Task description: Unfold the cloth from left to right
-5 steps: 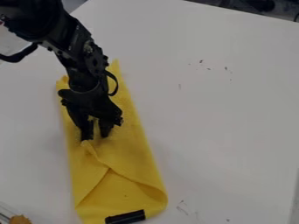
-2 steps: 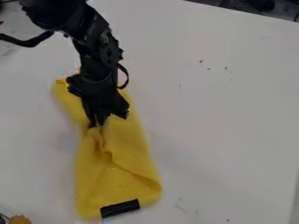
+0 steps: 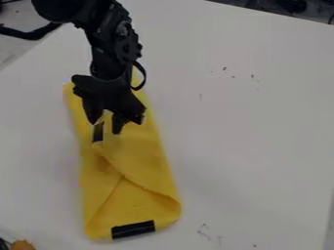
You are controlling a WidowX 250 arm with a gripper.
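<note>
The yellow cloth [image 3: 140, 151] lies folded in a long, narrow shape on the left half of the table, running from upper left down to the lower middle. A diagonal fold edge crosses its lower part, with a small raised pucker near its left side. At the near end of the cloth is a black strip [image 3: 133, 230]. Over the upper part of the cloth hangs the gripper [image 3: 108, 132], pointing down with its fingers apart, low and close to the surface. Part of the cloth's far end is hidden behind the arm.
A white table [image 3: 254, 127] extends to the right of the cloth, with small dark marks on it. At the bottom left corner is an orange-brown object [image 3: 22, 245]. Dark items lie beyond the table's far edge, at the top right.
The gripper closed on the cloth and bunched it, then opened and rose towards the view's top. The cloth's near end has shifted slightly up and left, and the bunching has flattened.
</note>
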